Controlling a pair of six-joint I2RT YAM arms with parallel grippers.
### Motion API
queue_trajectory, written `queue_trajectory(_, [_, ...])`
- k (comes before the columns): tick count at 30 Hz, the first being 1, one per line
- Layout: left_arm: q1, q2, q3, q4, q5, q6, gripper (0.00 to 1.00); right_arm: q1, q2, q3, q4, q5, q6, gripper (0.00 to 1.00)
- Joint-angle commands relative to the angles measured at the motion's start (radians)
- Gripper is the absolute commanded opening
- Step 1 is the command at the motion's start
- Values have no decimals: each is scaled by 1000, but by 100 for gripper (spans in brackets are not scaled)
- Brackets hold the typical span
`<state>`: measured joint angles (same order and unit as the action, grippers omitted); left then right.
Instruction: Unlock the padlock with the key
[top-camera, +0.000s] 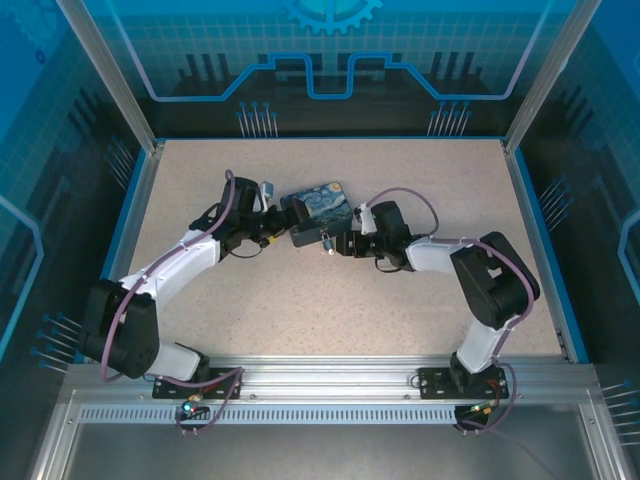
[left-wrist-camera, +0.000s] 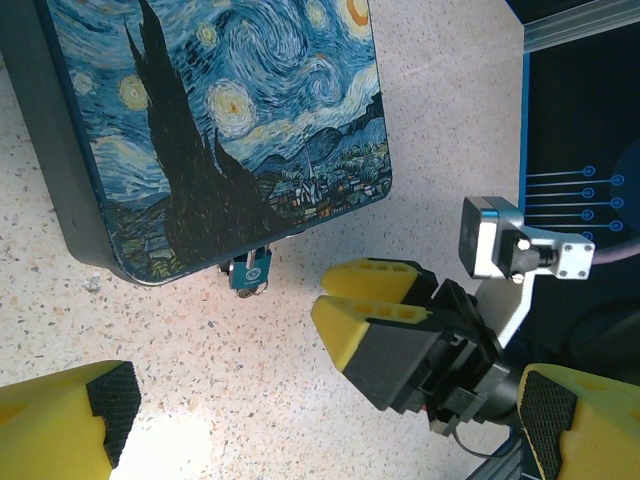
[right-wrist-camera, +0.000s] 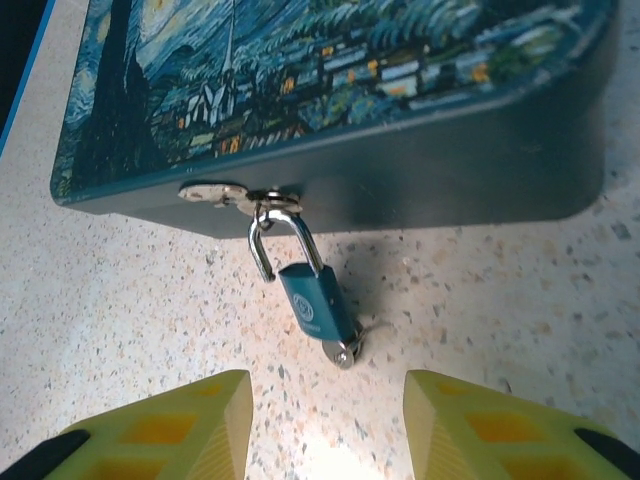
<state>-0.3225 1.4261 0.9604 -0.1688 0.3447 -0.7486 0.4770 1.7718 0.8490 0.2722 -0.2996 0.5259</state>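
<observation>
The speckled table (top-camera: 400, 310) carries the starry-night tin (left-wrist-camera: 230, 110), which lies just ahead of both grippers. The left gripper (top-camera: 270, 236) stands wide open and holds nothing. The right gripper (right-wrist-camera: 328, 392) has its fingers parted and empty. Just beyond them lies the padlock (right-wrist-camera: 315, 305), hooked through the tin's hasp (right-wrist-camera: 235, 197). The silvery bit (right-wrist-camera: 348, 352) at its near end is the key.

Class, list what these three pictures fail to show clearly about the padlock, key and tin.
- Right wrist view: the key is a tiny metal stub at the padlock base, too small to show its teeth.
- Left wrist view: the padlock's top is hidden by the tin edge.
- Top external view: the padlock is too small to show its shackle.
- Right wrist view: the tin's lid is cut off by the top edge.
</observation>
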Motion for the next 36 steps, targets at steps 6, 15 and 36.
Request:
queue_trajectory(6, [5, 18, 20, -7, 21, 26, 99, 11, 93, 73, 69, -36, -46, 42])
queue_trajectory(15, [5, 23, 18, -1, 25, 24, 99, 15, 149, 108, 78, -62, -46, 41])
queue_trajectory(36, [5, 34, 16, 16, 27, 14, 99, 29, 186, 88, 108, -95, -36, 35])
